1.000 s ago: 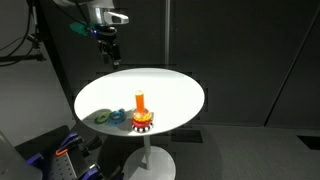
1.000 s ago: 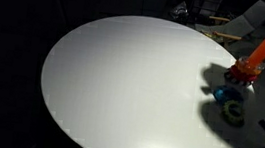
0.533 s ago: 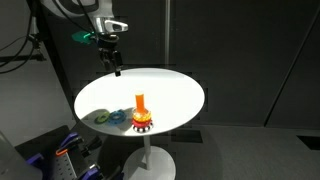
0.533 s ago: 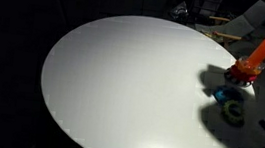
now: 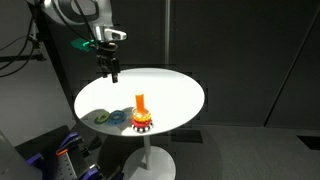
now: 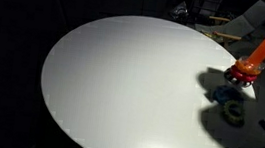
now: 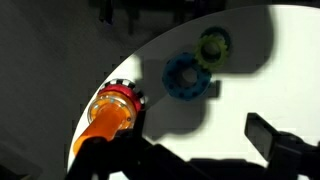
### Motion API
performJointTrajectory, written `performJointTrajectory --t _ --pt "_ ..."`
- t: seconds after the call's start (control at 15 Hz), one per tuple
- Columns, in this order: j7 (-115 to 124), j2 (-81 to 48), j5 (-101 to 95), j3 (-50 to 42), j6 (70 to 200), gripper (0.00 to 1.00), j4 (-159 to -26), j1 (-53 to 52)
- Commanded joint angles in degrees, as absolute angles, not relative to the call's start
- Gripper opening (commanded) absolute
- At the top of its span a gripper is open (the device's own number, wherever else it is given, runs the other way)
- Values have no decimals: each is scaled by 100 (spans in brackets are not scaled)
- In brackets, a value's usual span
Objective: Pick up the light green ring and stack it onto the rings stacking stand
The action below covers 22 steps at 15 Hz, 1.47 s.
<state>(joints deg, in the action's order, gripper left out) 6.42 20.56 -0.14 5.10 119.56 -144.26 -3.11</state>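
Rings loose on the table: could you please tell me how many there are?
2. A blue ring lies beside the rings stacking stand; the light green ring lies just beyond it. Stacked rings might be hidden.

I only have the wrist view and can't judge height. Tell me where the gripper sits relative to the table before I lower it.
Observer: In an exterior view the gripper hangs in the air, well above the table, touching nothing.
Operator: Give me the ring's spot on the tabletop.
Observer: The light green ring lies flat close to the rim nearest that camera, apart from the gripper.
Operator: Check the stand from the side.
Observer: The rings stacking stand is upright, and its orange peg carries stacked rings.
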Motion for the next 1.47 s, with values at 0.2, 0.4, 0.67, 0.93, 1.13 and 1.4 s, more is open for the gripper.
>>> performJointTrajectory --t 0.2,0.4,0.67,0.93,1.13,1.4 --pt "603 1702 -100 600 12684 100 -14942 -420" --pt "586 1488 -127 659 13072 100 -15185 -478" --pt "567 1152 -101 751 13608 100 -15483 -620" --pt "615 825 -236 839 14136 100 -15676 -684" --pt "714 612 -509 856 14469 100 -15737 -651" --pt "848 380 -954 814 14827 100 -15787 -593"
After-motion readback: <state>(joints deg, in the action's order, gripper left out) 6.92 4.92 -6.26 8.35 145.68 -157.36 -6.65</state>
